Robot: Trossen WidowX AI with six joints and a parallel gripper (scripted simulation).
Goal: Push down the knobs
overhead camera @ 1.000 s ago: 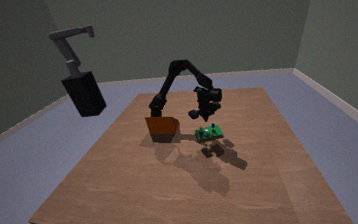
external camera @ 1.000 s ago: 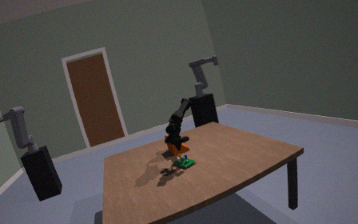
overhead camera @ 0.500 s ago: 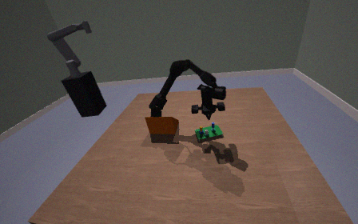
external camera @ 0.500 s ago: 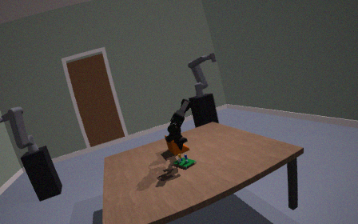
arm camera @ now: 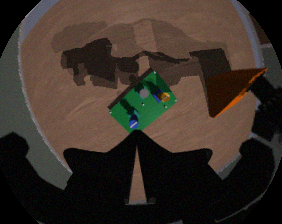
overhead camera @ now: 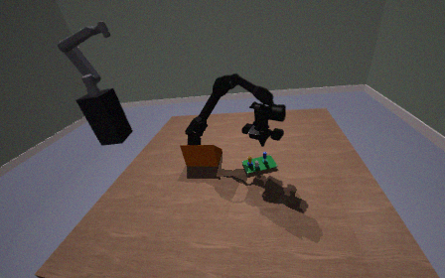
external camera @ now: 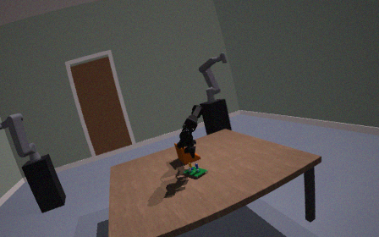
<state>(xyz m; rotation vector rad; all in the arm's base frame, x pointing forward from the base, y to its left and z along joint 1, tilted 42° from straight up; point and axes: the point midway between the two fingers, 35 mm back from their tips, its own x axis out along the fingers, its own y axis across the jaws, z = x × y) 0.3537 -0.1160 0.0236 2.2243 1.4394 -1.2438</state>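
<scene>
The green circuit board (overhead camera: 272, 162) (external camera: 200, 173) (arm camera: 151, 113) stands low on the table. A blue knob with a white line (overhead camera: 264, 155) (external camera: 197, 165) (arm camera: 133, 124) stands up near one end. An orange-yellow knob (overhead camera: 249, 159) (external camera: 189, 164) (arm camera: 165, 97) stands near the other end, with a blue part below it. A grey round part (overhead camera: 256, 163) (arm camera: 144, 93) stands between them. How far each knob sits down its shaft is too small to tell. My gripper (overhead camera: 262, 143) (arm camera: 136, 132) is shut and empty, pointing down above the board, with a visible gap over the blue knob.
An orange block (overhead camera: 202, 155) (external camera: 187, 157) (arm camera: 227, 95) is at the arm's base, beside the board. The wooden table (overhead camera: 175, 233) (external camera: 250, 169) carries the arm's shadow. Grey arms on black pedestals (overhead camera: 104, 119) (external camera: 44, 184) stand away from the table.
</scene>
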